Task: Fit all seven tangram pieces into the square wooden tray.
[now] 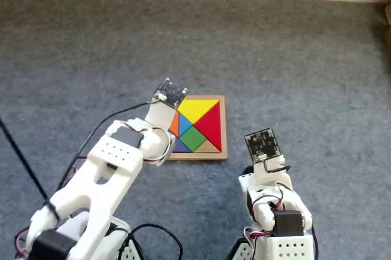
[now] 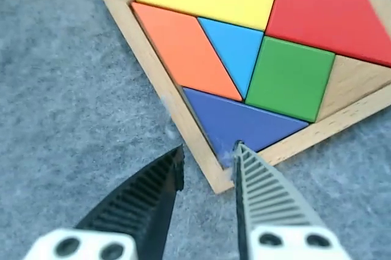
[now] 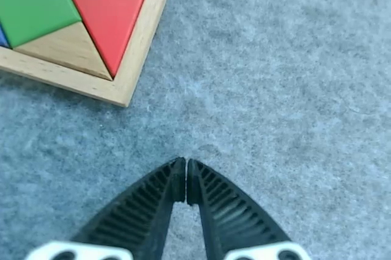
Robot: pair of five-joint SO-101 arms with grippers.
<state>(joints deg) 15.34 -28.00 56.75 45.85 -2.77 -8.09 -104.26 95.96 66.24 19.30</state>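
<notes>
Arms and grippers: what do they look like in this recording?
The left arm and right arm are white plastic, each with a dark circuit board at the wrist. A black cable trails off the left arm; red wires show on the right. The left gripper and right gripper have black, ribbed, pointed fingers on white bases.
</notes>
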